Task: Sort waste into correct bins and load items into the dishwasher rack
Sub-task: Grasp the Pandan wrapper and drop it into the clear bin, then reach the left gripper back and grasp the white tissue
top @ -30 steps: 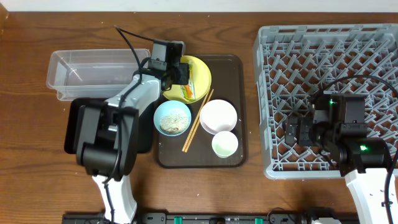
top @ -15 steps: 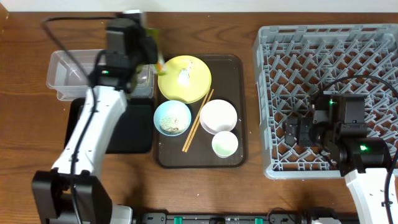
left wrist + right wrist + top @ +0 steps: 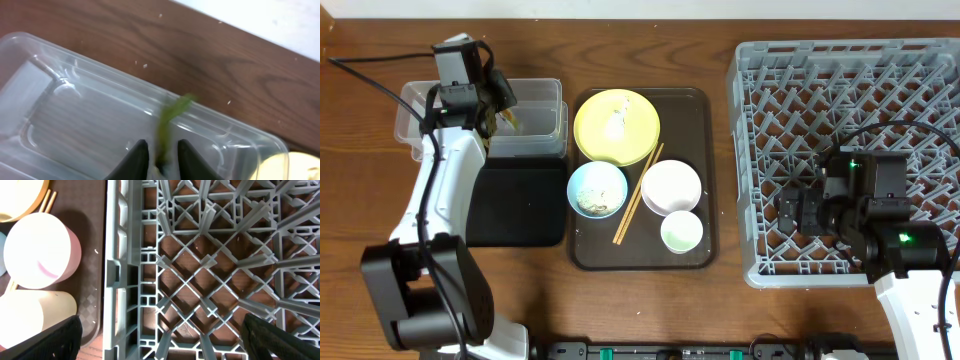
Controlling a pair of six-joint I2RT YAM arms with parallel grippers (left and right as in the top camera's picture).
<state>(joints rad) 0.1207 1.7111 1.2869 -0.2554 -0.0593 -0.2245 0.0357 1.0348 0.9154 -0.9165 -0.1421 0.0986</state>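
Left gripper (image 3: 162, 161) hung over the clear tub (image 3: 420, 115) at the table's ten o'clock, its fingers letting go of the green snack wrapper (image 3: 171, 117), which stood up from them above the tub's floor. The black tray (image 3: 520, 205) lay at the tub's six o'clock. On the brown serving tray (image 3: 708, 150), a crumpled white scrap sat on the yellow plate (image 3: 638, 140). The blue bowl (image 3: 597, 188), white bowl (image 3: 671, 186), cup (image 3: 681, 232) and chopsticks (image 3: 638, 195) lay at the plate's six o'clock. At the table's three o'clock, the right gripper (image 3: 788, 213) hovered with fingers spread wide over the grey rack (image 3: 840, 100).
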